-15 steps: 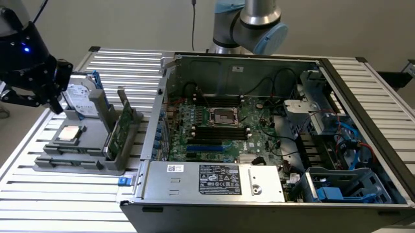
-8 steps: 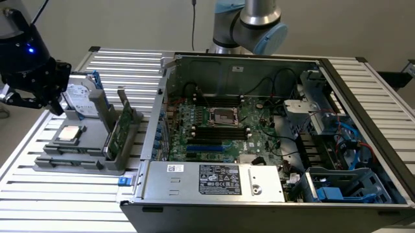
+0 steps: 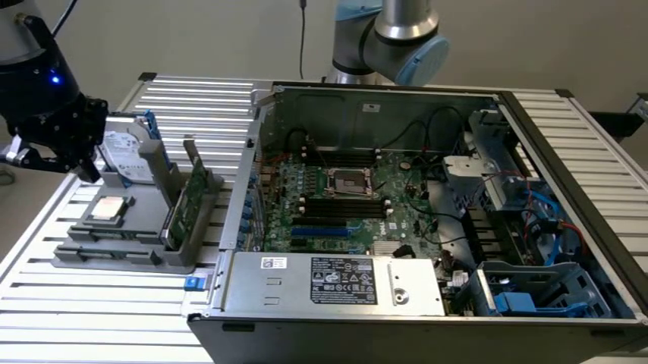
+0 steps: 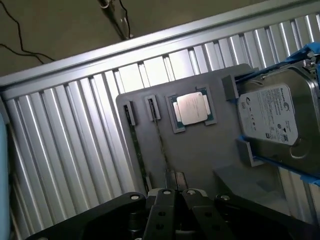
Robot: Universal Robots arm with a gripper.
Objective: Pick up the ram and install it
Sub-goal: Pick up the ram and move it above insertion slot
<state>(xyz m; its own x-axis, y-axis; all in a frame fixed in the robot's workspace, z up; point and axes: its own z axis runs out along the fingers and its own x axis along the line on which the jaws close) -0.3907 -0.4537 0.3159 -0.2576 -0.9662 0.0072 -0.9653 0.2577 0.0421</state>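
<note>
The ram (image 3: 187, 206) is a thin green stick standing on edge in a slot of the grey holder (image 3: 121, 254), at the exterior view's left of the open computer case. In the wrist view the ram (image 4: 161, 142) shows edge-on as a thin line, with a second thin stick (image 4: 137, 150) beside it. My black gripper (image 3: 81, 167) hangs above the holder's far left corner, near the hard drive, apart from the ram. Its fingers (image 4: 167, 200) are shut together with nothing between them.
A silver hard drive (image 3: 127, 155) in a blue bracket and a square processor chip (image 3: 109, 210) also sit on the holder. The open case (image 3: 567, 167) shows the motherboard with dark memory slots (image 3: 342, 205). The table (image 3: 91, 303) is ribbed metal.
</note>
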